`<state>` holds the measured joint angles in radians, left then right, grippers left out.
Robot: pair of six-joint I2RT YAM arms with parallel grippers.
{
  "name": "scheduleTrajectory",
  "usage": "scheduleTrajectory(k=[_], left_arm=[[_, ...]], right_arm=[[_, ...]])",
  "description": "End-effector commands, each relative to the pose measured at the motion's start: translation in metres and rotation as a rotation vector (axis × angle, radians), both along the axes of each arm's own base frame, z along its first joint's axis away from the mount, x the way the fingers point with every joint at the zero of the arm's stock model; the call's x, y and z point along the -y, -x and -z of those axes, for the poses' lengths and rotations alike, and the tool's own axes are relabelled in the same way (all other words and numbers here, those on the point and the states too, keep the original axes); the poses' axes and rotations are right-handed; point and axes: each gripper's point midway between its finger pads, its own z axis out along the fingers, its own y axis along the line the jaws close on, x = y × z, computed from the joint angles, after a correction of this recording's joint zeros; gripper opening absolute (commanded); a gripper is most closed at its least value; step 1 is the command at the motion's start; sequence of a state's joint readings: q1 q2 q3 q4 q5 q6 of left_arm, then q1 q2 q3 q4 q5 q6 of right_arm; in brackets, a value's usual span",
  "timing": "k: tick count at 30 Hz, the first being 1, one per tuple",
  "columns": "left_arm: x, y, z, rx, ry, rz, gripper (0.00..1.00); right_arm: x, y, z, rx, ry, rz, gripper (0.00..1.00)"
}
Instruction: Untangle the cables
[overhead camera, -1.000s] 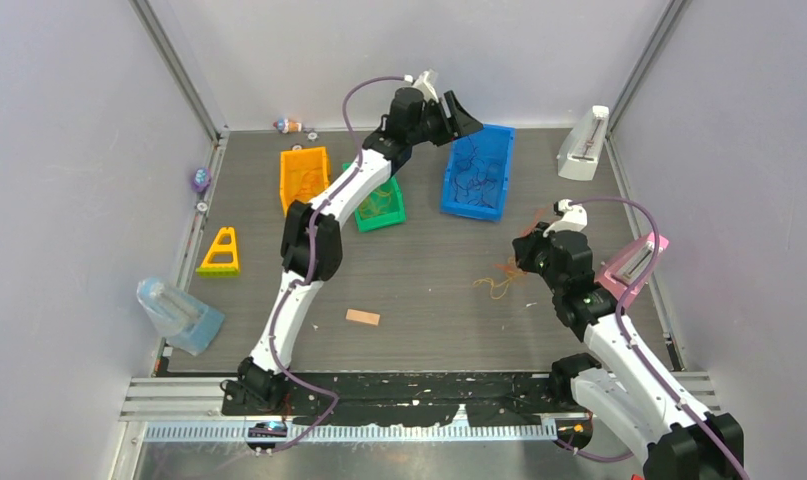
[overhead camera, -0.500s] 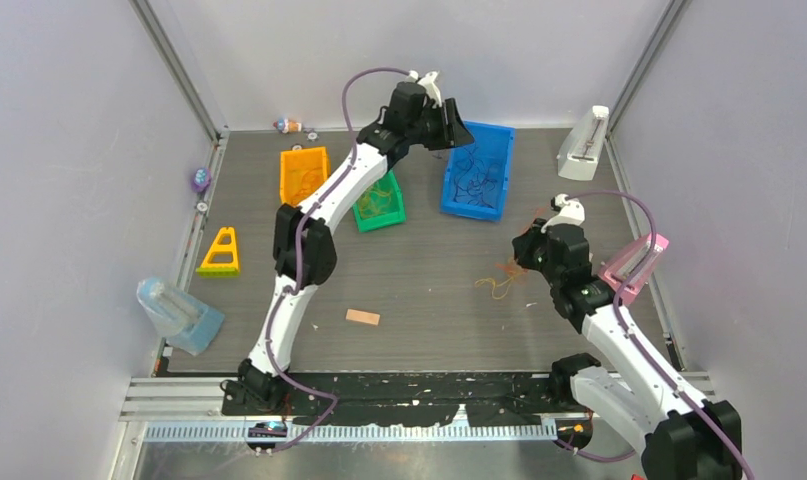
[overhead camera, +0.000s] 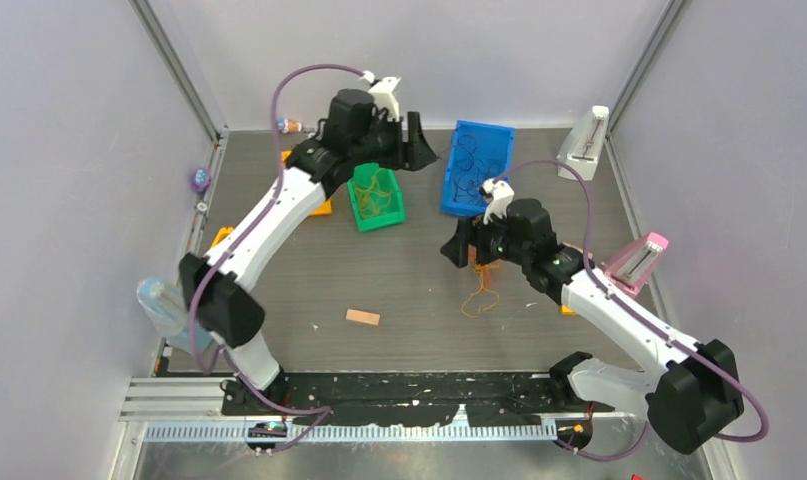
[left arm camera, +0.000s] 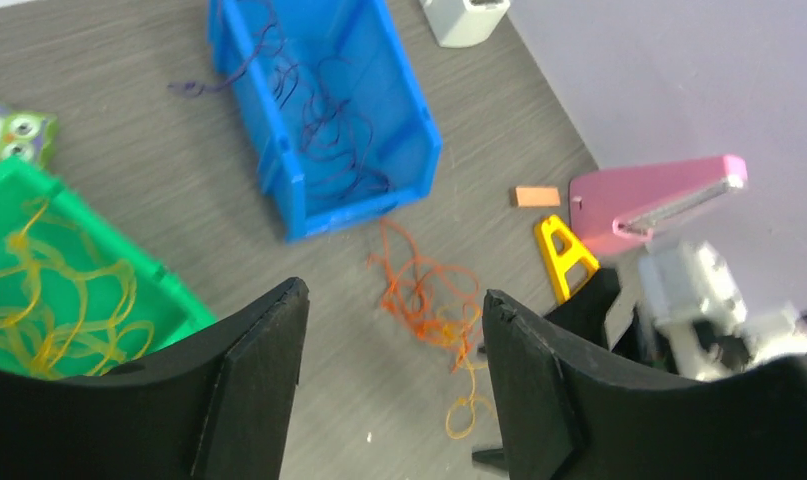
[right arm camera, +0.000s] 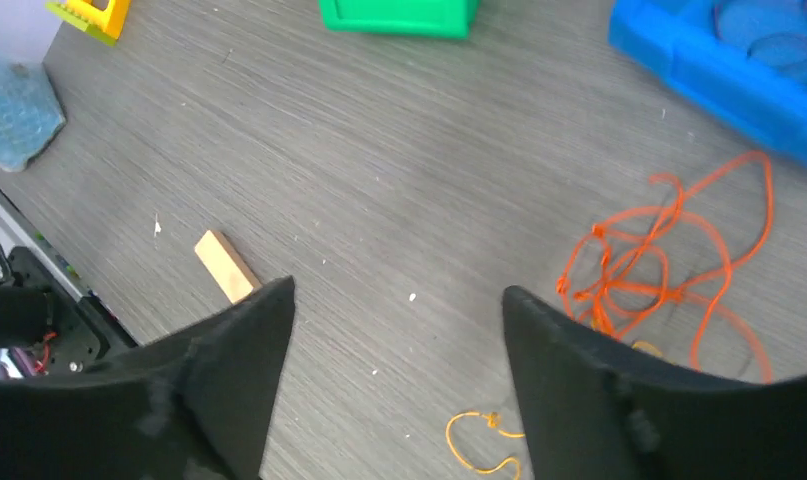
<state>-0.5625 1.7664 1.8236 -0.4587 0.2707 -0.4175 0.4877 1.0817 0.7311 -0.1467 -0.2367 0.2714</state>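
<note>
A tangle of orange-red cables (overhead camera: 482, 278) (left arm camera: 426, 297) (right arm camera: 659, 268) lies on the table in front of the blue bin (overhead camera: 502, 170), with a yellow-orange loop (overhead camera: 476, 304) (right arm camera: 482, 441) trailing off its near end. Dark purple cables (left arm camera: 319, 120) lie in that bin, and one end hangs over its wall onto the table. Yellow cables (left arm camera: 64, 300) fill the green bin (overhead camera: 389, 214). My right gripper (overhead camera: 457, 243) (right arm camera: 396, 290) hovers open just left of the tangle and holds nothing. Between the two bins, my left gripper (overhead camera: 424, 143) (left arm camera: 394, 292) hangs open and empty.
A wooden block (overhead camera: 362, 317) (right arm camera: 226, 265) lies at centre front. A pink tool (overhead camera: 634, 260) (left arm camera: 649, 200), a yellow triangle (left arm camera: 567, 255) and a small orange block (left arm camera: 536, 196) sit right. A white tool (overhead camera: 584, 145) stands back right. A clear container (overhead camera: 169, 310) sits front left.
The right gripper has opened and swung left. The left arm has swung left, away from the blue bin. The orange tangle now lies a little nearer and further left.
</note>
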Motion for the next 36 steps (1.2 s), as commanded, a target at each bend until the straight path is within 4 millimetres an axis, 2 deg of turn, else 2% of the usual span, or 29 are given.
scheduleTrajectory(k=[1,2,4,5,6,7,8,9,10,11,12,13,14,15,16,17,18,19,20,24,27,34,36], left_arm=[[-0.047,0.021,-0.012,0.073,-0.015,-0.075,0.66],[-0.056,0.027,-0.011,0.075,-0.015,-0.092,0.66],[-0.076,0.039,-0.004,0.070,-0.019,-0.136,0.66],[-0.085,0.046,-0.003,0.074,-0.015,-0.152,0.67],[-0.095,0.055,-0.003,0.088,-0.011,-0.170,0.67],[-0.103,0.062,0.007,0.079,-0.022,-0.183,0.67],[-0.109,0.068,0.009,0.084,-0.022,-0.195,0.68],[-0.115,0.074,0.014,0.080,-0.026,-0.202,0.68],[-0.119,0.080,0.015,0.083,-0.024,-0.207,0.68],[-0.123,0.085,0.019,0.080,-0.026,-0.210,0.68],[-0.128,0.090,0.021,0.075,-0.028,-0.213,0.69],[-0.131,0.095,0.024,0.070,-0.031,-0.214,0.69],[-0.134,0.099,0.025,0.066,-0.032,-0.213,0.69],[-0.136,0.103,0.028,0.057,-0.035,-0.210,0.69],[-0.137,0.107,0.029,0.052,-0.038,-0.206,0.69],[-0.139,0.110,0.030,0.049,-0.041,-0.204,0.69],[-0.141,0.113,0.031,0.045,-0.045,-0.203,0.69],[-0.141,0.115,0.032,0.041,-0.048,-0.201,0.69],[-0.142,0.117,0.032,0.039,-0.048,-0.194,0.69],[-0.144,0.124,0.034,0.024,-0.060,-0.186,0.69],[-0.146,0.125,0.039,0.013,-0.073,-0.185,0.69],[-0.145,0.123,0.048,-0.020,-0.083,-0.176,0.69],[-0.144,0.122,0.049,-0.026,-0.081,-0.170,0.69]], right_arm=[[-0.003,-0.033,-0.062,0.148,0.026,0.045,0.90],[-0.003,-0.041,-0.060,0.143,0.058,0.052,0.92],[-0.001,-0.063,-0.073,0.168,0.140,0.068,0.93],[-0.003,-0.081,-0.079,0.177,0.198,0.068,0.92],[-0.001,-0.088,-0.077,0.159,0.246,0.074,0.91],[-0.007,-0.107,-0.089,0.191,0.285,0.056,0.90],[-0.006,-0.112,-0.084,0.186,0.353,0.023,0.90],[-0.015,-0.132,-0.092,0.204,0.378,0.006,0.89],[-0.011,-0.138,-0.087,0.211,0.460,-0.028,0.88],[-0.018,-0.158,-0.093,0.234,0.493,-0.038,0.88],[-0.014,-0.164,-0.088,0.240,0.578,-0.080,0.88],[-0.021,-0.185,-0.092,0.262,0.607,-0.089,0.87],[-0.016,-0.191,-0.087,0.269,0.697,-0.133,0.87],[-0.023,-0.210,-0.089,0.285,0.721,-0.137,0.86],[-0.019,-0.217,-0.085,0.283,0.783,-0.154,0.85],[-0.024,-0.235,-0.085,0.303,0.806,-0.144,0.84],[-0.020,-0.247,-0.103,0.350,0.845,-0.109,0.83],[-0.023,-0.259,-0.081,0.327,0.881,-0.126,0.82],[-0.025,-0.270,-0.075,0.344,0.916,-0.143,0.82],[-0.027,-0.298,-0.047,0.383,1.016,-0.156,0.81],[-0.025,-0.312,-0.032,0.402,1.078,-0.151,0.80],[-0.017,-0.315,0.009,0.349,1.181,-0.192,0.78],[-0.013,-0.316,0.016,0.339,1.203,-0.190,0.72]])
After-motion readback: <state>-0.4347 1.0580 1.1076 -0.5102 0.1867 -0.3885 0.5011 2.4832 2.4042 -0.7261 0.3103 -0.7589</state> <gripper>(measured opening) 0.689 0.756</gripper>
